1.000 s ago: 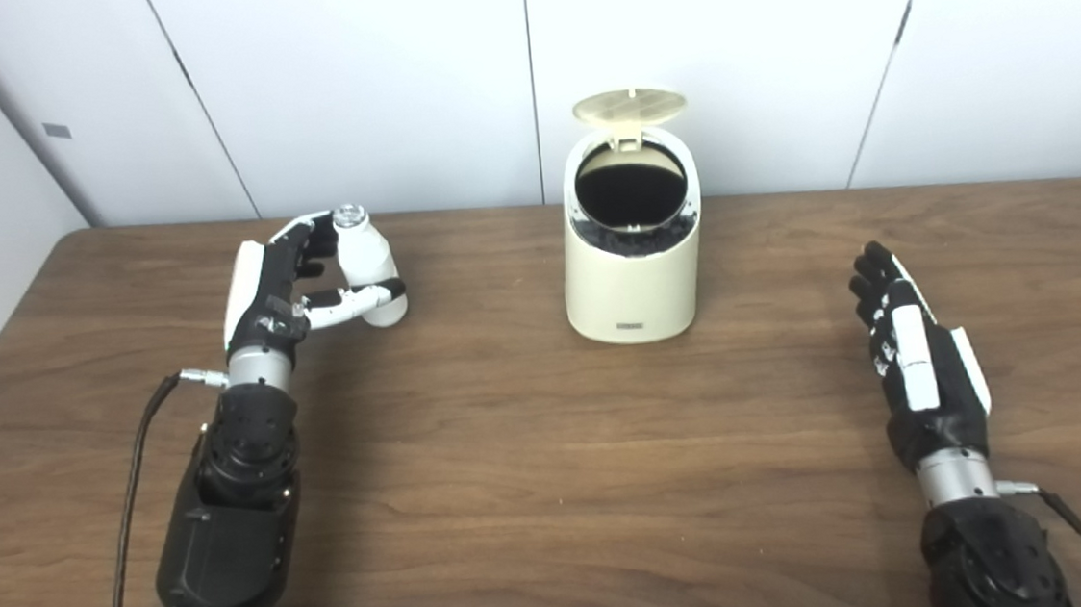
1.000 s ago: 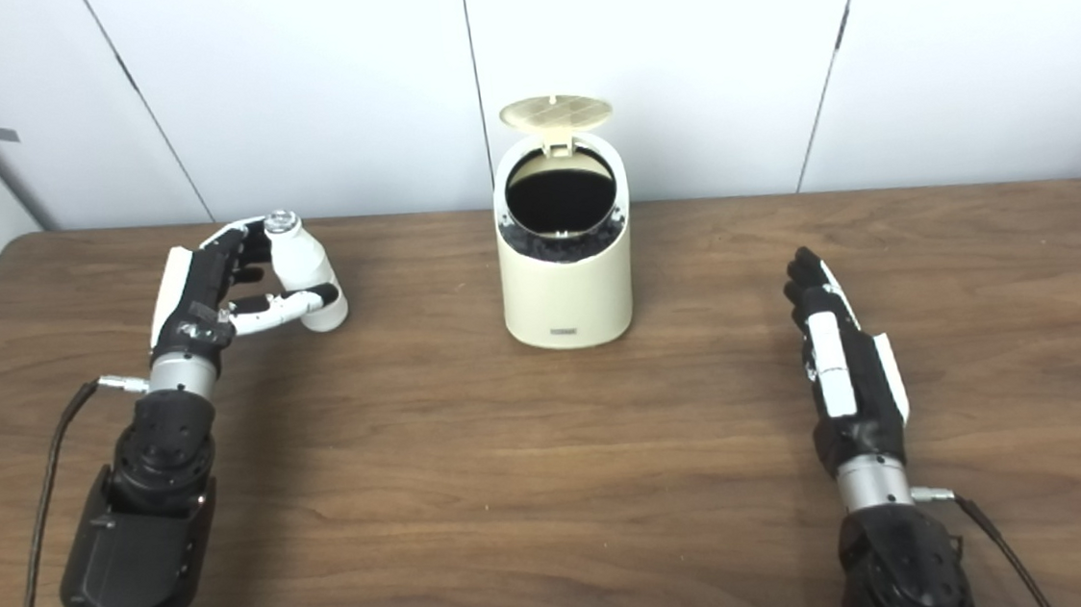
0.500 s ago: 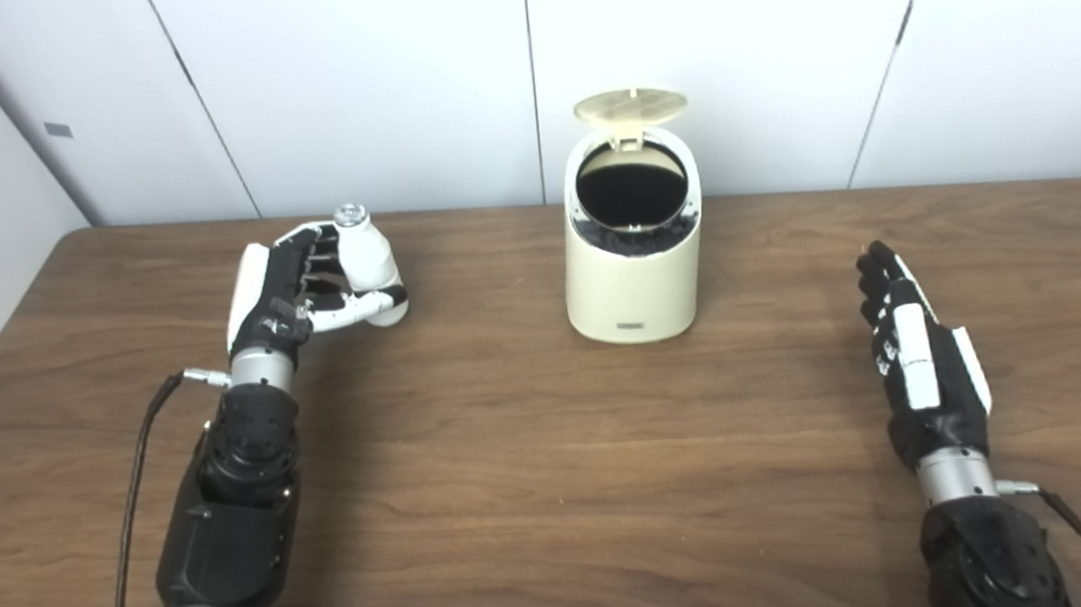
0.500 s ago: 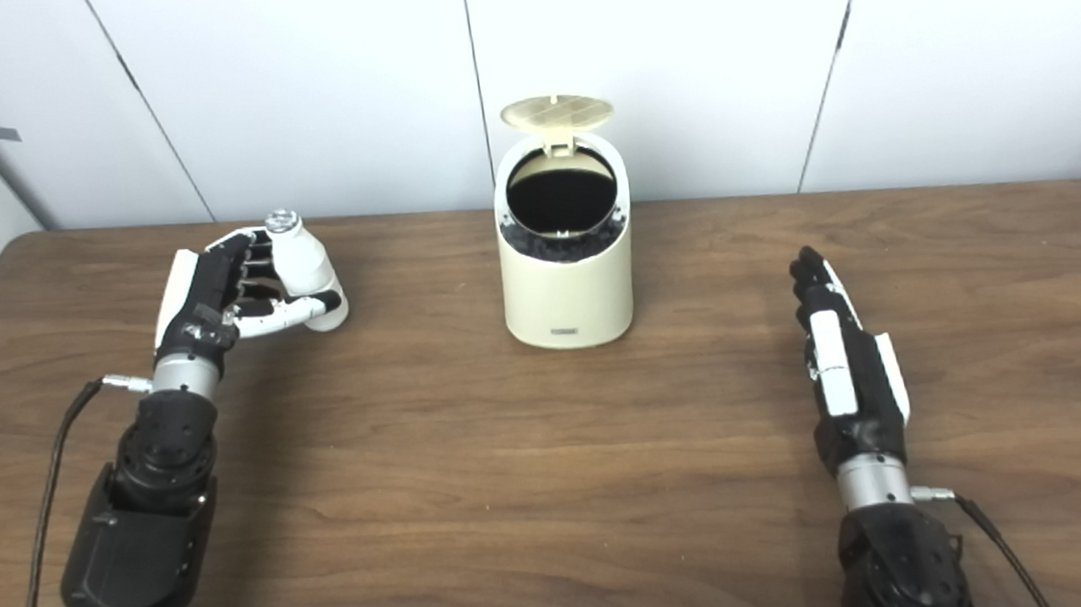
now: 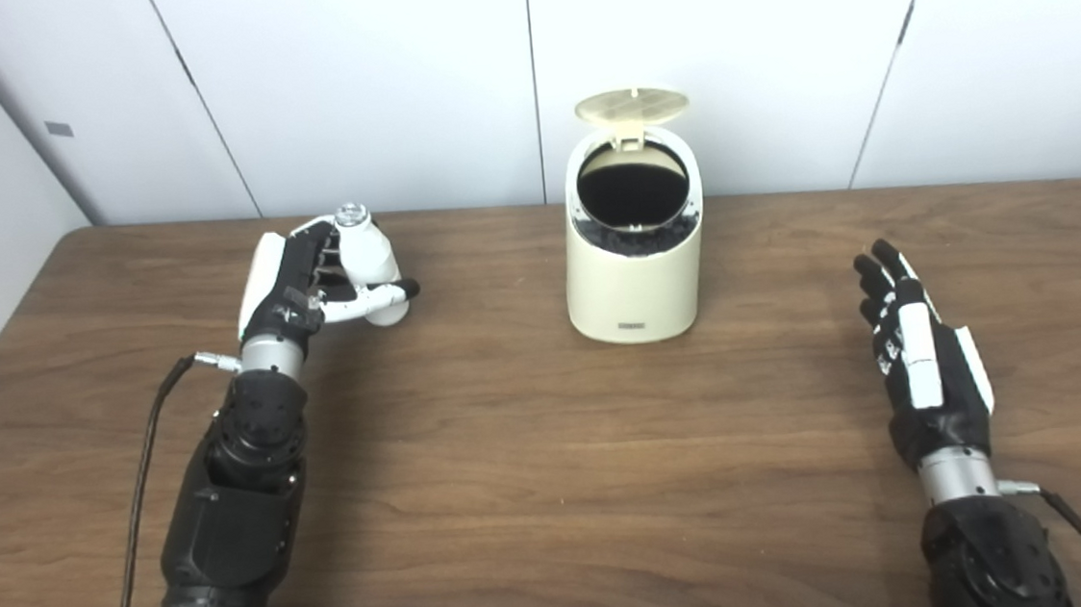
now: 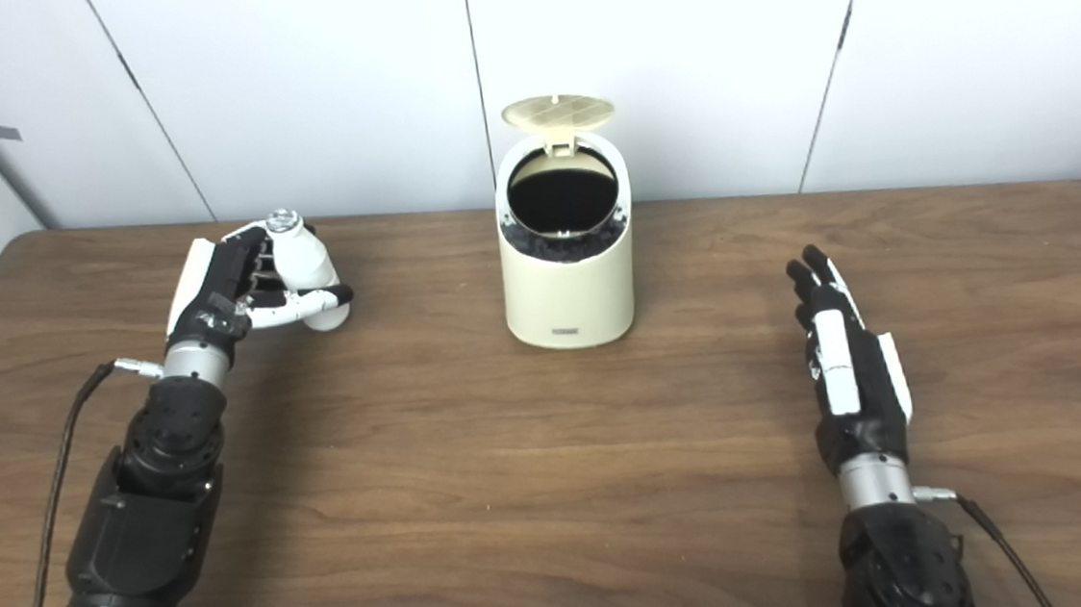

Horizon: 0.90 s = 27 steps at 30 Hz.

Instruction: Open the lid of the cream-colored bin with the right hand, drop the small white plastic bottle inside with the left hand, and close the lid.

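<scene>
Fingers of left hand (image 5: 293, 284) close around the bottle (image 5: 367, 264); right hand (image 5: 922, 365) fingers spread empty, bin (image 5: 635, 277) lid (image 5: 631, 105) up.

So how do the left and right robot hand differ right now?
The left robot hand is closing around the small white bottle at the table's far left; the right robot hand holds nothing, its fingers straight and apart. The left sits level with the open cream bin; the right lies nearer the camera. Both are black and white and low over the wooden table.
</scene>
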Motion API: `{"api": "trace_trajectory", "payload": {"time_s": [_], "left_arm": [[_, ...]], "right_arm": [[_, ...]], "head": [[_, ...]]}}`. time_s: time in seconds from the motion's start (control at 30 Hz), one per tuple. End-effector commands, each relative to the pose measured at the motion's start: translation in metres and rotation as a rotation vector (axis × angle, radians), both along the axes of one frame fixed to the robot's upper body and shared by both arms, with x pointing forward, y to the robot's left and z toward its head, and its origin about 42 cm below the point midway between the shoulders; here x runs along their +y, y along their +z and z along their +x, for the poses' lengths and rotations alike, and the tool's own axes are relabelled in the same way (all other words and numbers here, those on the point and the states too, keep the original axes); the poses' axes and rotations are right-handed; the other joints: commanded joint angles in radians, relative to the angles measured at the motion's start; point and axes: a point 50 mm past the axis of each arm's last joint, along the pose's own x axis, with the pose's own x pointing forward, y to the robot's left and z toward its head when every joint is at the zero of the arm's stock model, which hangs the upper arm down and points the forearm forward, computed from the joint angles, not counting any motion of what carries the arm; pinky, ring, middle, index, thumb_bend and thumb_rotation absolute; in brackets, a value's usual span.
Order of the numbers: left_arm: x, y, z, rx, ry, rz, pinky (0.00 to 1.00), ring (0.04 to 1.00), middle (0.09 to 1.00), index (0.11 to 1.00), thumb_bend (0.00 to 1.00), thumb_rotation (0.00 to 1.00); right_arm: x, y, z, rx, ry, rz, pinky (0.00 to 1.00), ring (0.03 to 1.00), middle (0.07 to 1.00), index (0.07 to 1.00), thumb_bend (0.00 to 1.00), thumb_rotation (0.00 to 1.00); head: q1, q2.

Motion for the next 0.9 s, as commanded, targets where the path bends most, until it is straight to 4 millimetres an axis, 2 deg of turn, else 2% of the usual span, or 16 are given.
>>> {"api": "trace_trajectory", "payload": {"time_s": [0.0, 0.13, 0.23, 0.27, 0.3, 0.33, 0.4, 0.57, 0.87], "left_arm": [[-0.0014, 0.0289, 0.0111, -0.098, -0.006, 0.022, 0.58, 0.663, 0.702, 0.705, 0.85, 0.13], [-0.0022, 0.029, 0.0123, -0.114, -0.001, 0.016, 0.53, 0.621, 0.677, 0.693, 0.8, 0.05], [-0.0027, 0.0305, 0.0114, -0.117, 0.017, 0.013, 0.43, 0.521, 0.59, 0.663, 0.77, 0.0], [-0.0027, 0.0309, 0.0109, -0.119, 0.023, 0.013, 0.42, 0.501, 0.541, 0.644, 0.66, 0.0], [-0.0027, 0.0311, 0.0106, -0.12, 0.027, 0.013, 0.41, 0.485, 0.484, 0.584, 0.58, 0.0], [-0.0026, 0.0311, 0.0097, -0.128, 0.04, 0.007, 0.4, 0.479, 0.464, 0.564, 0.55, 0.0], [-0.0026, 0.0314, 0.0084, -0.142, 0.059, -0.001, 0.42, 0.435, 0.464, 0.548, 0.51, 0.0], [-0.0032, 0.0319, 0.0059, -0.181, 0.087, 0.011, 0.45, 0.454, 0.502, 0.48, 0.5, 0.0], [-0.0033, 0.0331, 0.0036, -0.196, 0.095, 0.031, 0.45, 0.459, 0.517, 0.463, 0.5, 0.0]], "right_arm": [[-0.0002, -0.0091, -0.0059, 0.002, -0.002, 0.01, 0.97, 0.962, 0.918, 0.937, 0.6, 0.91], [-0.0004, -0.0088, -0.0061, 0.003, 0.002, 0.022, 0.97, 0.965, 0.92, 0.941, 0.61, 0.9], [-0.0004, -0.0084, -0.0061, 0.001, 0.002, 0.027, 0.97, 0.964, 0.919, 0.936, 0.61, 0.9], [-0.0003, -0.0082, -0.0063, 0.001, 0.003, 0.024, 0.97, 0.963, 0.919, 0.938, 0.61, 0.9], [-0.0003, -0.0081, -0.0064, 0.001, 0.004, 0.021, 0.96, 0.962, 0.919, 0.939, 0.61, 0.91], [-0.0003, -0.0081, -0.0064, 0.002, 0.006, 0.018, 0.96, 0.961, 0.919, 0.939, 0.61, 0.91], [-0.0005, -0.0081, -0.0067, 0.001, 0.01, 0.009, 0.96, 0.968, 0.924, 0.945, 0.61, 0.91], [-0.0016, -0.0076, -0.0074, 0.0, 0.009, 0.015, 0.99, 0.971, 0.923, 0.94, 0.62, 0.92], [-0.0017, -0.0086, -0.0074, 0.003, 0.012, 0.029, 1.0, 0.975, 0.922, 0.938, 0.61, 0.94]], "head": [[0.001, 0.004], [0.002, 0.007], [0.004, 0.008], [0.005, 0.009], [0.004, 0.008], [0.004, 0.009], [0.003, 0.01], [0.008, 0.012], [0.01, 0.015]]}}
